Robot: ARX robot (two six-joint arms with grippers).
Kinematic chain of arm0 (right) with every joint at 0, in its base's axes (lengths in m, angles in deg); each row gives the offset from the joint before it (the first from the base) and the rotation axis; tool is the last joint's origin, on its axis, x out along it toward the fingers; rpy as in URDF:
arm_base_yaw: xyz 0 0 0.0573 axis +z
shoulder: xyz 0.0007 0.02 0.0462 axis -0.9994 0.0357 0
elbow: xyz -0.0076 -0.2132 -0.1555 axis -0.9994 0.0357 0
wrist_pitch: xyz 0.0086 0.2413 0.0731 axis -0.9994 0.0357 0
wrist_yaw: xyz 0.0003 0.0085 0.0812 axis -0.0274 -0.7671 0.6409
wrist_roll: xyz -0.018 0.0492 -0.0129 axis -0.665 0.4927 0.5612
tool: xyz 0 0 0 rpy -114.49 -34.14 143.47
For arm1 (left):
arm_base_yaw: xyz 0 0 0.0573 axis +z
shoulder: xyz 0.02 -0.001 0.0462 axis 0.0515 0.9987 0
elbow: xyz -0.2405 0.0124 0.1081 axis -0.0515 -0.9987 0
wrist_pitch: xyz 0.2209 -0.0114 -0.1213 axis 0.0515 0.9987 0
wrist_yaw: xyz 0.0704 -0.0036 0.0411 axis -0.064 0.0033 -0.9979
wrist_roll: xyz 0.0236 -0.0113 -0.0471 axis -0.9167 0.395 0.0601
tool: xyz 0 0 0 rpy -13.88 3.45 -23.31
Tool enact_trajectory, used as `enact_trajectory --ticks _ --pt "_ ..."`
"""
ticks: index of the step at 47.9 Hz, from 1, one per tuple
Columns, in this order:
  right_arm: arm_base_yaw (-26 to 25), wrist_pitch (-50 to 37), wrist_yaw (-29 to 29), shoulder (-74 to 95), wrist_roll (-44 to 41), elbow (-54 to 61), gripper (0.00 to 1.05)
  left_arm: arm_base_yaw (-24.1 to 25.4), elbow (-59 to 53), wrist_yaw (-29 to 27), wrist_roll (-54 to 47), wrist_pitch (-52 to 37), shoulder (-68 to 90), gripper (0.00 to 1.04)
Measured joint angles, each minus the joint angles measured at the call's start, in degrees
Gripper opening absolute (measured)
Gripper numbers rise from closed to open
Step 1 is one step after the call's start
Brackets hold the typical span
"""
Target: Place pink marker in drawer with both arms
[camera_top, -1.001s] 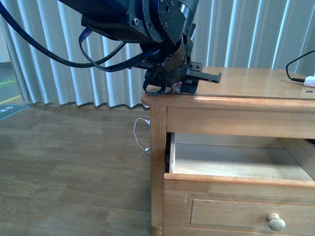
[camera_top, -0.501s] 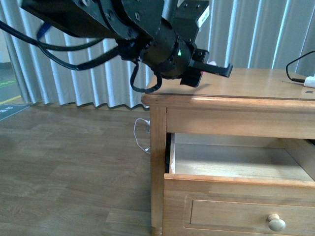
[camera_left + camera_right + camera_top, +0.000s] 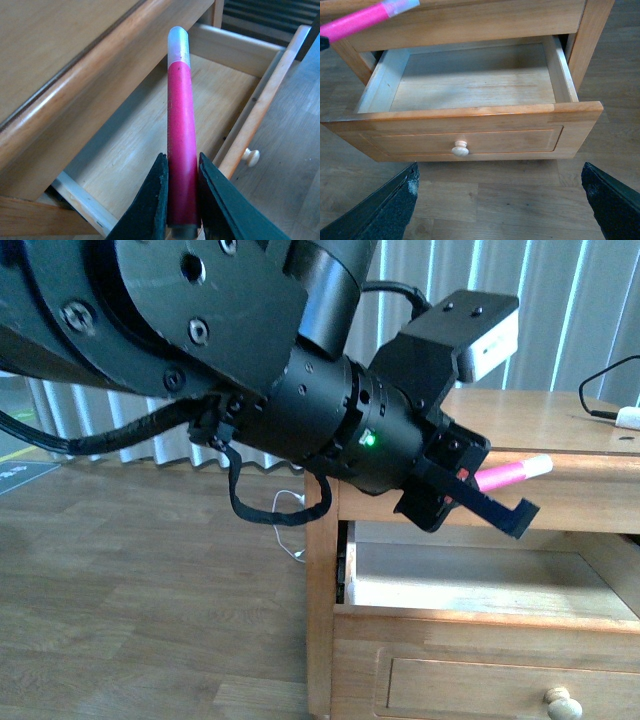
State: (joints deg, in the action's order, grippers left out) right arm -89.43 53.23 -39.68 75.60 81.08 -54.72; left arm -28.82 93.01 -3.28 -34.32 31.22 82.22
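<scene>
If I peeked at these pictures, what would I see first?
The bright pink marker jumps out first, pinched in the left gripper just above the open wooden drawer. Next comes the huge black left arm, which fills much of the front view and has a tiny green light glowing on it.

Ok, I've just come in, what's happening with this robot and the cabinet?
The left gripper is clamped on a pink marker, holding it in the air above the open drawer of a wooden cabinet. The marker is not in the drawer yet, and the drawer looks empty inside. The right gripper is open, holds nothing, and sits out in front of the drawer, facing its knob.
</scene>
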Motion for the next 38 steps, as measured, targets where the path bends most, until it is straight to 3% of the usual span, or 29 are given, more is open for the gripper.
enact_trajectory --ticks 24,38 --pt "0.0 0.0 0.0 0.0 0.0 0.0 0.96 -0.1 4.5 -4.1 -0.3 -1.0 11.5 0.15" --pt "0.0 0.0 0.0 0.0 0.0 0.0 0.96 -0.2 2.5 -5.5 1.2 -5.5 11.1 0.59"
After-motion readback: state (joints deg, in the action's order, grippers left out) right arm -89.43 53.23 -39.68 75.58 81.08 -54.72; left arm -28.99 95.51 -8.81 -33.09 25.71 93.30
